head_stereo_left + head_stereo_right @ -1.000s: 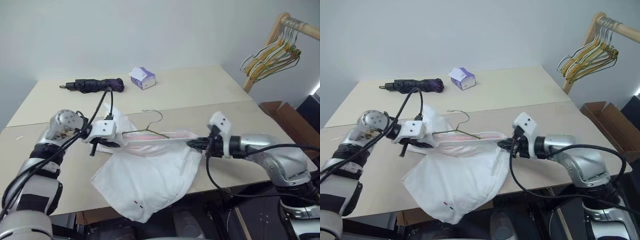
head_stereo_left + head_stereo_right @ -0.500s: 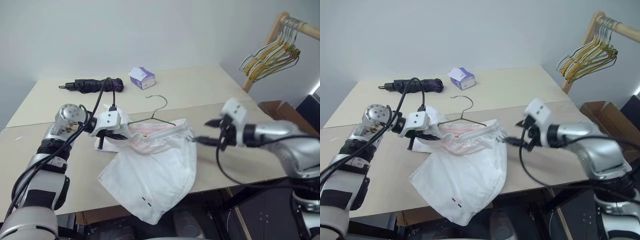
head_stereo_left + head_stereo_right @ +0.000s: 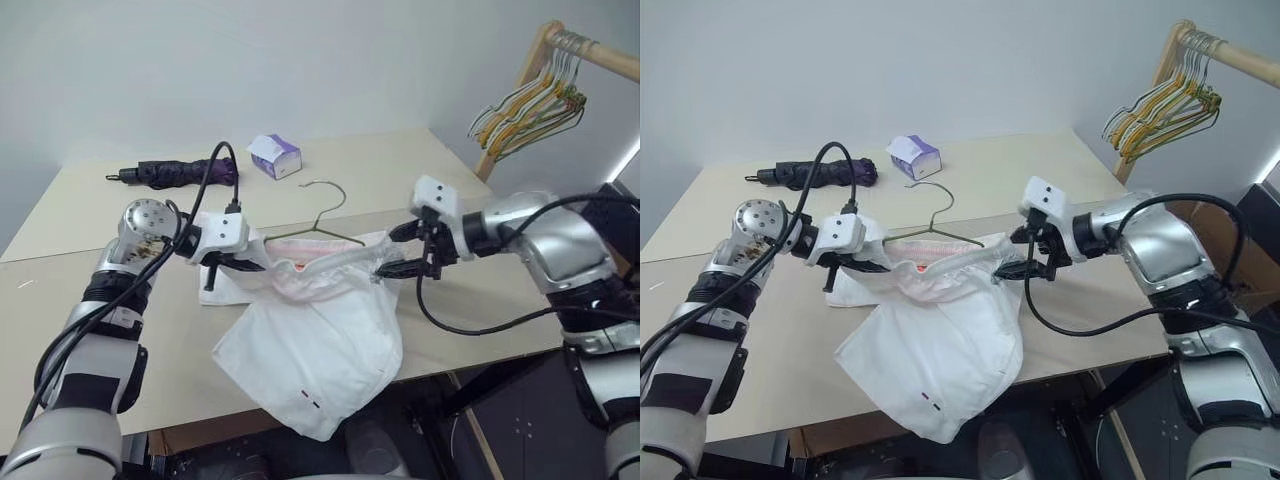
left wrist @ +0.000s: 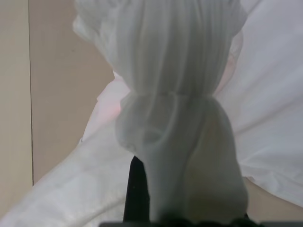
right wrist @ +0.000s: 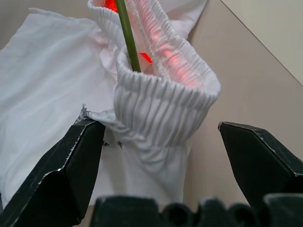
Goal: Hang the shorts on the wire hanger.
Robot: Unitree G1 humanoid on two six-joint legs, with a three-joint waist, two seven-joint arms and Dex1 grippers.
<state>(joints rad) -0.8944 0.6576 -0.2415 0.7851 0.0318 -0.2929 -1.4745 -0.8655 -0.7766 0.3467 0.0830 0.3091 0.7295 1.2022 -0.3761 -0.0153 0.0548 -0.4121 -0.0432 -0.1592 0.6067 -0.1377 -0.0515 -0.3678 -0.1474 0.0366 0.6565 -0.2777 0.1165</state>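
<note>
Two grippers at work | left gripper (image 3: pixel 243 266) clamped on shorts (image 3: pixel 320 340) waistband, table (image 3: pixel 90 330) edge | wire hanger (image 3: pixel 318 232) threaded inside waistband | right gripper (image 3: pixel 398 252) spread wide beside far end; I'd re-pinch elastic, then stretch gently.

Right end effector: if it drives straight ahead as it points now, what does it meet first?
Most likely the waistband end of the shorts, centred between the open fingers of the right end effector, with the hanger wire just behind. Depth is uncertain.
</note>
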